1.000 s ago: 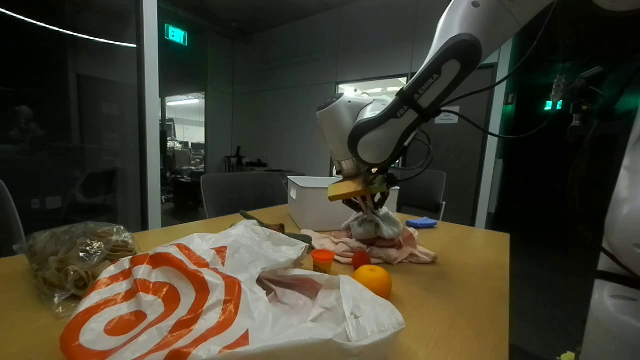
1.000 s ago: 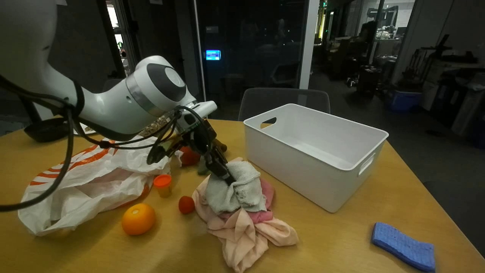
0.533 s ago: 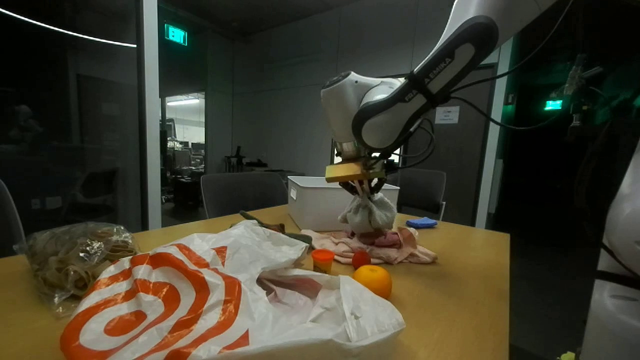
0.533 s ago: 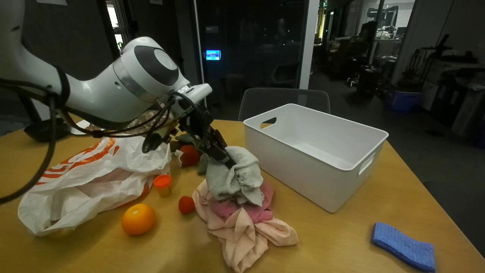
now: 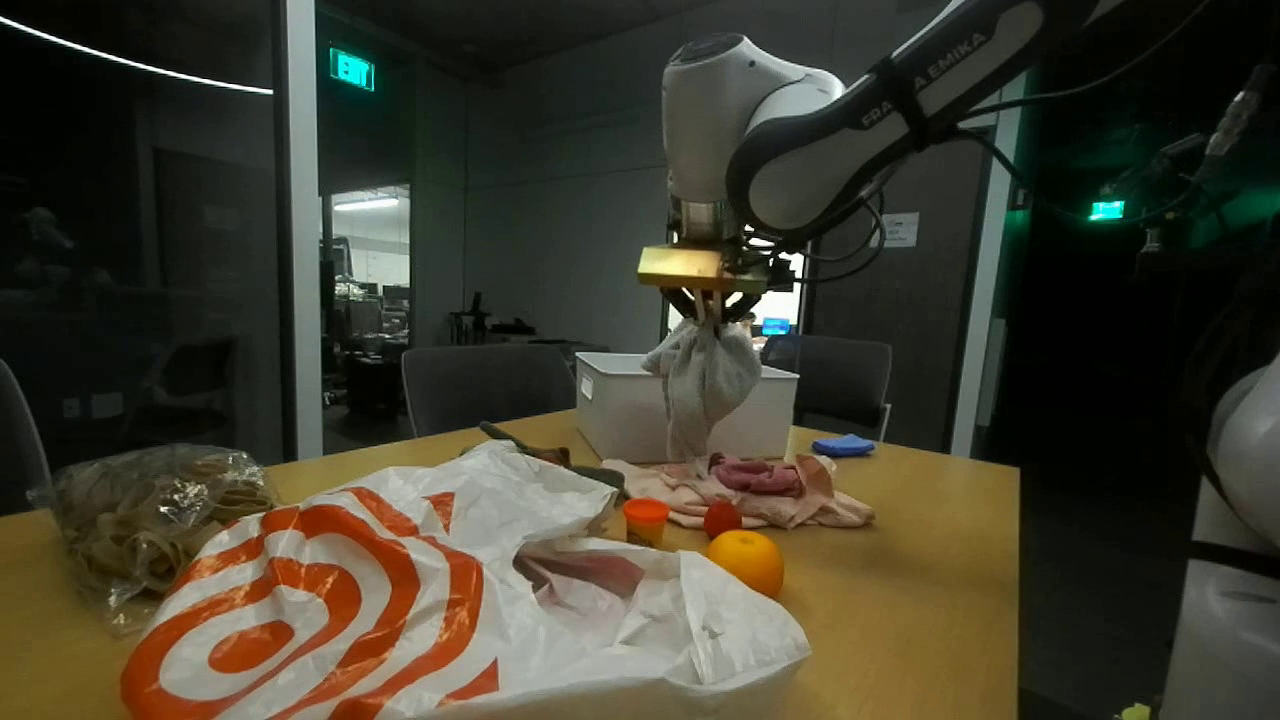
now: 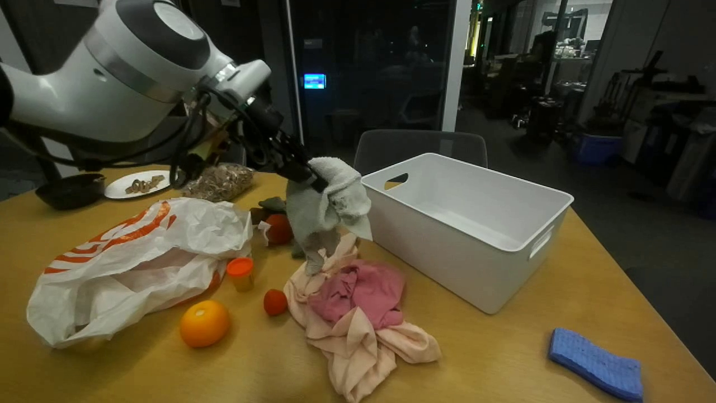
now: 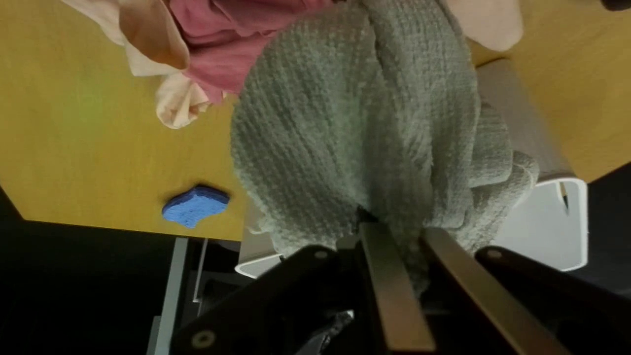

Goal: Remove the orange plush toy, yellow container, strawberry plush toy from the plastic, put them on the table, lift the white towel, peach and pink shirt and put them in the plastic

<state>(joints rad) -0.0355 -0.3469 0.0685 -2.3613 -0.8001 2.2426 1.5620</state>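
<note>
My gripper (image 5: pixel 708 318) is shut on the white towel (image 5: pixel 705 385) and holds it bunched in the air; the wrist view shows the towel (image 7: pixel 340 123) between the fingers (image 7: pixel 402 234). Its lower end hangs close over the peach cloth (image 6: pixel 352 358), on which the pink shirt (image 6: pixel 363 291) lies crumpled. The orange plush toy (image 6: pixel 205 323), the yellow container (image 6: pixel 240 274) with orange lid and the red strawberry plush toy (image 6: pixel 274 302) are on the table beside the plastic bag (image 6: pixel 190 229). The bag lies on its side, its mouth partly open.
A white bin (image 6: pixel 436 240) stands beside the clothes. A blue sponge (image 6: pixel 596 361) lies near the table edge. A red round item (image 6: pixel 278 229) is behind the container. A plate (image 6: pixel 120 187), a black bowl (image 6: pixel 70 192) and a bag of brown material (image 5: pixel 150 530) are farther off.
My gripper has risen with the towel, lifting it off the pile and uncovering the pink shirt. In an exterior view the arm has also shifted left. The toys, container and bag have not moved.
</note>
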